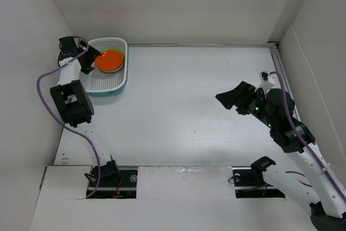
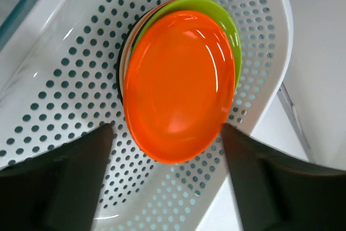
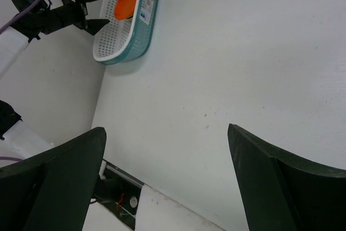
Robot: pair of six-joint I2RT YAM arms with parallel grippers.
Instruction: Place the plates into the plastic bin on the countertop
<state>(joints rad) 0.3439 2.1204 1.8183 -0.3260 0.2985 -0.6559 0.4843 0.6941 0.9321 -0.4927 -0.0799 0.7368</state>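
Nearest to us, at the near edge of the countertop (image 1: 189, 96), sit the left arm's base (image 1: 102, 176) and the right arm's base (image 1: 253, 176). From the left base the arm reaches to the far left corner, where the plastic bin (image 1: 108, 84) stands close to the left wall. We see the plates inside it as one stack (image 1: 111, 60). An orange plate (image 2: 178, 85) lies on top and a lime green plate (image 2: 224, 22) is under it, shifted a little to one side. Thin rims of more plates, one dark and one pale, show at the opposite edge. How many plates the stack has we cannot tell.

The left gripper (image 2: 167, 129) hangs over the left side of the bin with its jaws wide. Its two dark fingers (image 2: 65, 182) stand on either side of the orange plate and grip nothing. Whether a fingertip touches the plate's rim we cannot tell. From the right wrist we see the bin's white lattice wall above a teal base with a small label (image 3: 147, 1).

The right gripper (image 3: 166, 131) is well apart from the bin, above the right part of the countertop, and points to the left. Its jaws are also wide, with nothing gripped.
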